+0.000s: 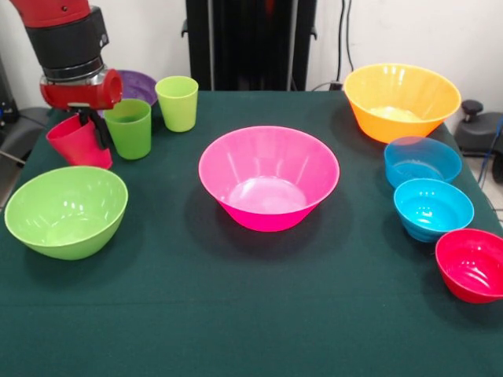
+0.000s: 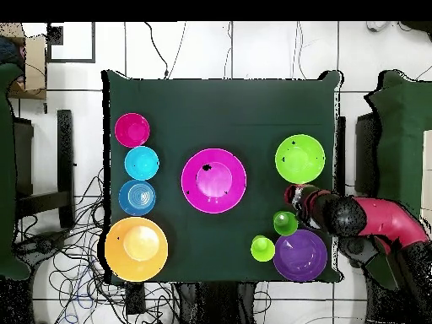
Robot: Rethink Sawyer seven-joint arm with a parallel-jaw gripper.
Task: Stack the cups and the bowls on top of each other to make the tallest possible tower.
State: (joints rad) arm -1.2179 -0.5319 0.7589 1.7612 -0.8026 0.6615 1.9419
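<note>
My gripper (image 1: 91,126) is at the table's left side in the front view, shut on the rim of the short red cup (image 1: 77,143), which hangs tilted just above the cloth. The green cup (image 1: 130,128) stands right beside it, and the lime-green cup (image 1: 178,102) behind that. The shallow purple bowl (image 1: 141,85) is partly hidden behind my wrist. The large lime-green bowl (image 1: 65,210) sits in front of the gripper. The pink bowl (image 1: 269,177) is at the centre. In the overhead view the gripper (image 2: 297,196) is between the lime-green bowl (image 2: 299,158) and the green cup (image 2: 285,223).
At the front view's right stand the orange bowl (image 1: 401,100), the translucent blue bowl (image 1: 422,161), the turquoise bowl (image 1: 433,208) and the small red bowl (image 1: 474,265) in a row. All bowls sit upright and apart. Dark green cloth (image 1: 236,314) covers the table.
</note>
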